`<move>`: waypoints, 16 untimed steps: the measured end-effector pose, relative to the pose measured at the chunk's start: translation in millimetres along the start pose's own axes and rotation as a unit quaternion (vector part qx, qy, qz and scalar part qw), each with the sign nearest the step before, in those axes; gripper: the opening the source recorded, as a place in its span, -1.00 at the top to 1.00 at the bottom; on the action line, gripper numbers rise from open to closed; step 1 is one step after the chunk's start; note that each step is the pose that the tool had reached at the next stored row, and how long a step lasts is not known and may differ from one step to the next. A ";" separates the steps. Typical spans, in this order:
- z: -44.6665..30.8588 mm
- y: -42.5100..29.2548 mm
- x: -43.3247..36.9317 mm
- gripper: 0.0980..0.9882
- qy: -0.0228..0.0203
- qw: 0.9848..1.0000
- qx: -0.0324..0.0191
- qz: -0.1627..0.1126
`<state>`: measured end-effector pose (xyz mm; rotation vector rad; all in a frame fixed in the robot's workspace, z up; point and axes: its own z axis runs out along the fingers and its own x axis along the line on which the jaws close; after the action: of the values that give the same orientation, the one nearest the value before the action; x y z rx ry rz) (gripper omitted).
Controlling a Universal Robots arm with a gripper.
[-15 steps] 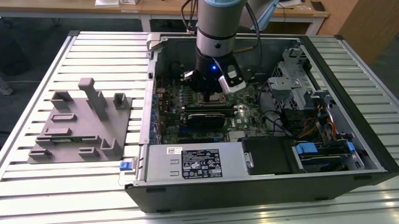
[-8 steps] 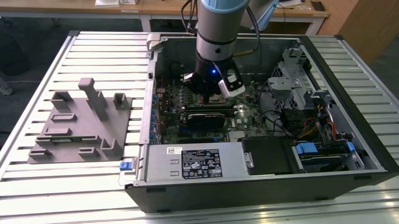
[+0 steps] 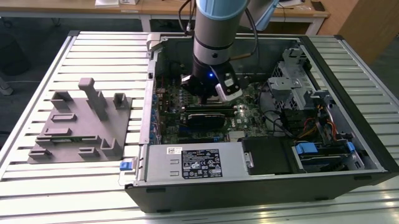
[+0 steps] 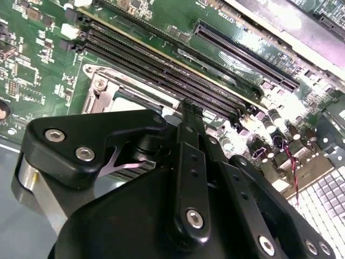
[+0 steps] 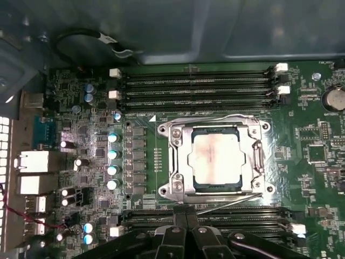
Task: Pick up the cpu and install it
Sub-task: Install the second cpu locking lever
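A: Where is the cpu (image 5: 218, 159) seen?

B: In the first wrist view it is seated flat in the socket frame (image 5: 215, 160), pale top up, between the memory slots (image 5: 199, 85).

A: And relative to the gripper (image 5: 186, 216)?

B: At roughly 12 o'clock from the fingertips, near but apart. Square part, so no long axis is noted.

A: Jaw state?

B: Fingers are pressed together; nothing is held.

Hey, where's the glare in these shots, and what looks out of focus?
First wrist view: soft sheen on the cpu lid and the socket frame. Second wrist view: the gripper looms dark but sharp; washed-out bright strip along the case edge. Exterior view: bright glare on the table slats, the case interior dim.
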<state>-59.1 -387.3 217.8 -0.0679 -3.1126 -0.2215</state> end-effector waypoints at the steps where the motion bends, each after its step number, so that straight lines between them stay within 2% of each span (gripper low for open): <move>1: 1.4 -0.4 0.0 0.98 0.000 1.000 -0.001 0.000; 6: 6.9 -2.3 0.9 0.98 0.000 1.000 -0.006 0.000; 12: 6.9 -10.9 4.4 0.98 0.001 1.000 -0.027 0.000; 16: 8.1 -12.6 7.8 0.98 0.002 0.999 -0.036 -0.001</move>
<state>-67.6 -398.3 208.1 -0.0669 -3.1010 -0.3327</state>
